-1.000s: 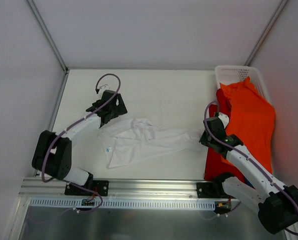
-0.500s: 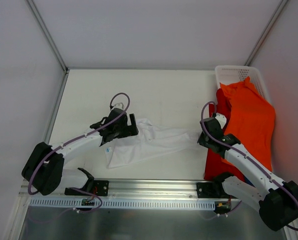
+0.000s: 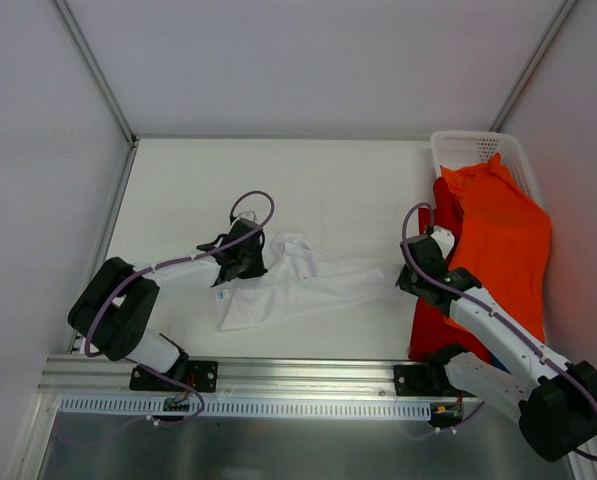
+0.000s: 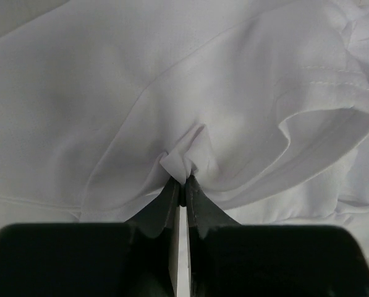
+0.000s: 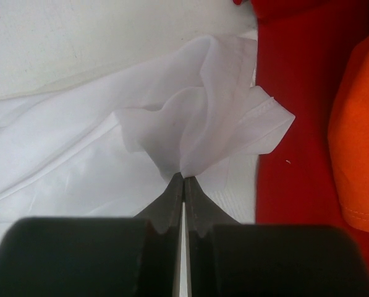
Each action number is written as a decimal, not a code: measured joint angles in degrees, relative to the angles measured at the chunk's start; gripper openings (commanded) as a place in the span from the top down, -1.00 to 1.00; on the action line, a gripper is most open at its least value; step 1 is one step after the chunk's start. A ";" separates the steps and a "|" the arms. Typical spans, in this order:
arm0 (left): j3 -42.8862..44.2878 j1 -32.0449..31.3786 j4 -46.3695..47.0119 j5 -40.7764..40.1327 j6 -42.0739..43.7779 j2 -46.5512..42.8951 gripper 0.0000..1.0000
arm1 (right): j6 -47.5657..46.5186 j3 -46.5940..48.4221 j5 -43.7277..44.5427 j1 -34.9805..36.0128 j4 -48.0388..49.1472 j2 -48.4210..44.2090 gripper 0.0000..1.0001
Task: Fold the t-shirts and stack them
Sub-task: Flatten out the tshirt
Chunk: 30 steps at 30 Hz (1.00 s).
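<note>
The white t-shirt lies crumpled across the middle of the table. At its left end my left gripper is shut on a pinch of the white cloth. My right gripper is shut on a fold at the shirt's right end. The orange t-shirt lies on top of the red t-shirt at the right, both draped out of the basket; they show in the right wrist view as red cloth and orange cloth.
A white mesh basket stands at the back right under the coloured shirts. The metal frame rail runs along the near edge. Bare table lies behind the white shirt.
My left arm has swung from the back left to the white shirt's left end, and its jaws have closed on the cloth. The right arm has barely moved.
</note>
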 measured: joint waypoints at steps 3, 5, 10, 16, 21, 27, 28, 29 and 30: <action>0.02 0.00 0.07 0.00 0.26 -0.09 1.00 | 0.00 0.00 0.00 0.00 0.39 0.70 0.99; 0.04 0.00 -0.09 0.02 0.35 -0.50 1.00 | 0.00 -0.09 -0.02 0.00 0.81 1.66 0.99; 2.10 0.00 -2.45 -0.98 1.07 -4.48 1.00 | -0.02 -0.46 -0.15 0.00 2.27 3.91 0.99; 11.13 0.02 -4.15 -6.88 4.55 -5.40 1.00 | -0.33 -0.11 -0.31 0.04 4.13 7.21 0.99; 18.82 0.09 -3.85 -10.54 6.03 2.67 0.64 | -1.11 1.92 -0.42 0.04 5.42 10.84 0.99; 27.45 4.15 -4.26 -11.30 7.17 19.26 -0.98 | -2.32 4.17 -0.39 0.04 7.32 14.62 0.99; 29.00 5.49 -4.42 -11.08 6.88 21.75 -0.98 | -2.47 4.33 -0.39 0.04 7.63 15.17 0.99; 30.32 7.08 -4.37 -10.49 6.69 24.00 -0.98 | -2.60 4.37 -0.42 0.04 7.87 15.58 0.99; 31.10 8.35 -4.42 -10.03 6.62 25.35 -0.98 | -2.80 4.37 -0.44 0.04 8.02 15.93 0.99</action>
